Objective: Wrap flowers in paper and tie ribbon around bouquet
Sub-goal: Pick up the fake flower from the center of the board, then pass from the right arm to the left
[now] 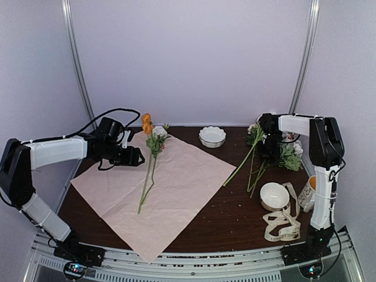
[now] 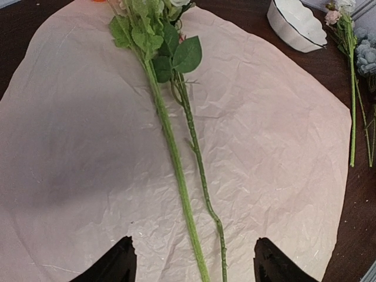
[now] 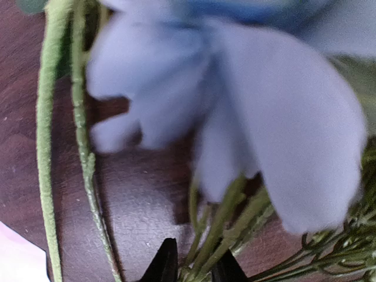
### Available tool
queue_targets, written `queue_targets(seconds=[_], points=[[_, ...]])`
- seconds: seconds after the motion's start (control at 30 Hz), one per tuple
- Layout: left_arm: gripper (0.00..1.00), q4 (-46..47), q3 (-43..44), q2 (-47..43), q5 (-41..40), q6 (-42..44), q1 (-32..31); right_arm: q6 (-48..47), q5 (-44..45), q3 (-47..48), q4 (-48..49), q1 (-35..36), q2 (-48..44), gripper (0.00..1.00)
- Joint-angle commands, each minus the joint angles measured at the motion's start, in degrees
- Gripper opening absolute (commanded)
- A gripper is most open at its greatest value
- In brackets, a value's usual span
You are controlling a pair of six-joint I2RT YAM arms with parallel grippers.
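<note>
The pink paper [image 1: 182, 188] lies flat on the dark table [image 1: 235, 211], one corner pointing to the near edge. Two flowers [image 1: 147, 176] lie on its left half, with orange and white blooms at the far end and the stems toward the arms. The left jaws hang over the far left part of the paper, just beside these stems.

The left wrist view shows what the top view does not. The jaws stand wide, with both fingertips [image 2: 120, 261] above the paper [image 2: 76, 147] and holding nothing, and the stems of the two flowers [image 2: 173, 153] run between them. A white bowl [image 2: 296, 26] sits off the paper at the far edge.

In the top view the bunch of flowers [image 1: 289, 157] lies on the bare table at the far right, and the right jaws are down in it. The right wrist view shows them up close. They are narrow, with several green stems between the tips and a blurred pale blue bloom [image 3: 282, 117] just beyond. I cannot tell if they already pinch the stems.

The ribbon [image 1: 281, 226] lies in loose loops near the right arm's base, touching a second white bowl [image 1: 274, 195].
</note>
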Motion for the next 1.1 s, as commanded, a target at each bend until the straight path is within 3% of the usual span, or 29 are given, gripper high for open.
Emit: queue_targets(seconds=[0.0,0.1,0.33,0.53,0.73,0.87,1.07], points=[[0.72,1.29,0.44,-2.81,-0.84,2.11,-0.14,-0.03,2.25,1.1,-3.08,-0.81,0.51,0.14],[0.72,0.94,-0.33,-3.95,-1.73,2.9,-0.13,0.15,1.17,0.44,-1.84,-0.93,-0.45,0.0],[0.72,0.41,-1.04,-6.13,-3.13,3.0,-0.15,3.55,5.47,-3.35,3.56,-0.93,-9.51,0.0],[0.72,1.49,-0.59,-7.74,-1.81,3.55,-0.27,4.32,5.17,-11.76,18.64,0.57,-25.41,0.0],[0.72,7.27,-1.87,-13.46,-0.56,5.89,-3.13,-3.2,0.41,-22.42,45.8,8.98,-43.42,0.0],[0.72,14.53,-0.83,-16.6,5.53,10.45,-9.46,-8.58,-8.93,-20.2,52.5,19.15,-44.56,0.0],[0.72,27.66,0.69,-16.62,25.03,11.16,-15.25,-5.73,-22.86,-12.96,60.6,31.47,-38.55,0.0]])
